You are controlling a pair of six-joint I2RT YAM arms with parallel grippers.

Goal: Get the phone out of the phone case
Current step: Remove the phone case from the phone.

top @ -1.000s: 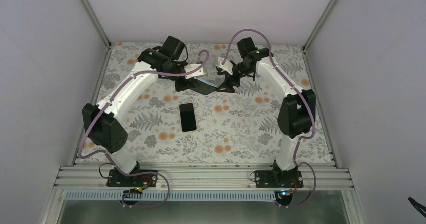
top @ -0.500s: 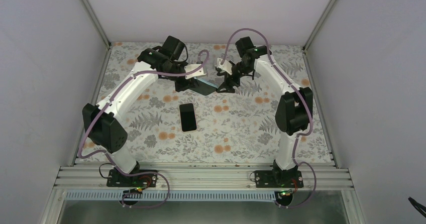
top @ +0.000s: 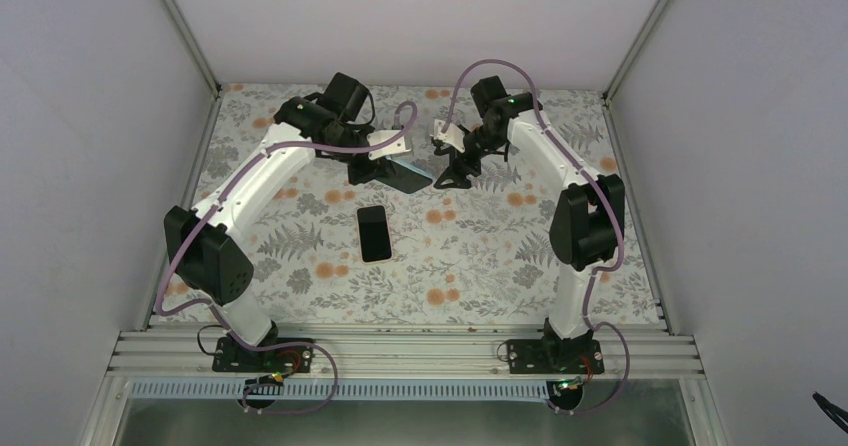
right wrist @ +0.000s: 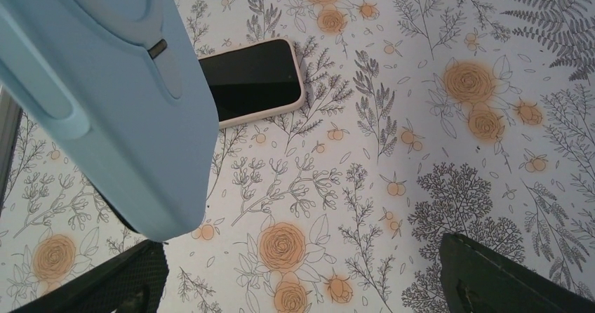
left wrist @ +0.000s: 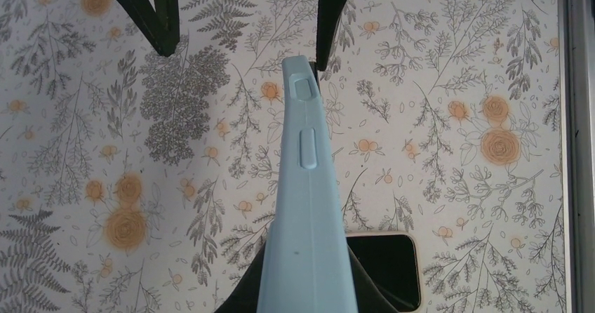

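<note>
Top external view: the left gripper (top: 385,173) is clamped tight on a slim, light blue, rubbery phone case (top: 411,178), holding it clear of the floral-printed table (top: 480,256). The right gripper (top: 448,177) hangs just past the case's free end with its jaws spread wide, gripping nothing. A black-screened rectangular phone (top: 375,233) with a pale rim lies flat on the table, on the arm-base side of the left gripper and apart from it.

Left wrist view: the phone case (left wrist: 305,208) runs edge-on straight out from the left gripper (left wrist: 305,300), its side buttons facing the camera. The phone (left wrist: 387,265) lies below, partly hidden by the case. The right gripper (left wrist: 243,52) faces the case's tip.

Right wrist view: the phone case (right wrist: 105,95) hangs ahead of the right gripper (right wrist: 302,278) and off to one side, not between the fingers. The phone (right wrist: 252,80) lies beyond it.
</note>
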